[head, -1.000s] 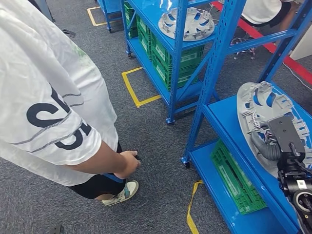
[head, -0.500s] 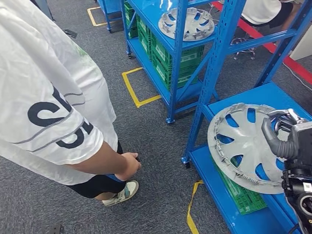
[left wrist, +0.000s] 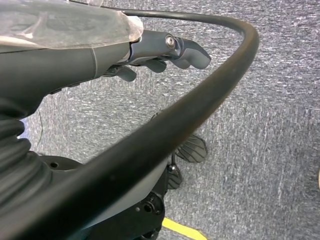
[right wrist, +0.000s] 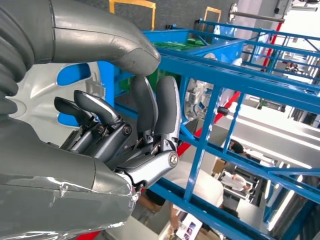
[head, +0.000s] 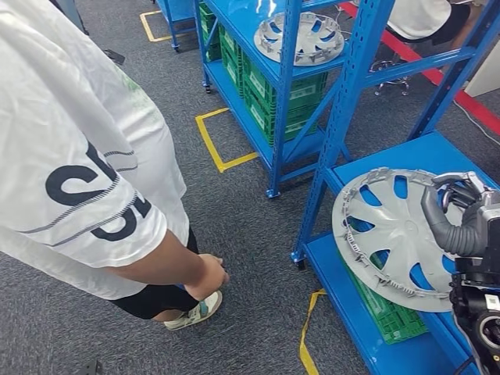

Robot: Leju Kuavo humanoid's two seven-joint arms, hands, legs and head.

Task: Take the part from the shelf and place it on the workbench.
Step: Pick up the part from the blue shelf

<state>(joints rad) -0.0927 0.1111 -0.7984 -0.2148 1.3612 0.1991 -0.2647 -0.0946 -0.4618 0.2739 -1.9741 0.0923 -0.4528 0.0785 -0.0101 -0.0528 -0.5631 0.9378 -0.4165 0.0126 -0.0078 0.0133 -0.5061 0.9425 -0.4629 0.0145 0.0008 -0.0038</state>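
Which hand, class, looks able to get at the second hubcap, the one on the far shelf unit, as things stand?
Probably neither. The right hand is over the near hubcap, and blue shelf posts stand between it and the far hubcap. The left hand hangs over the carpet.

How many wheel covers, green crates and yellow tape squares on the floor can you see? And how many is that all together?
Wheel covers: 2, one under the right hand at, one on the far shelf.
Green crates: 3 stacks, at and; crates inside each stack are too close to count.
Yellow tape squares: 2, at and.
Total: 7.
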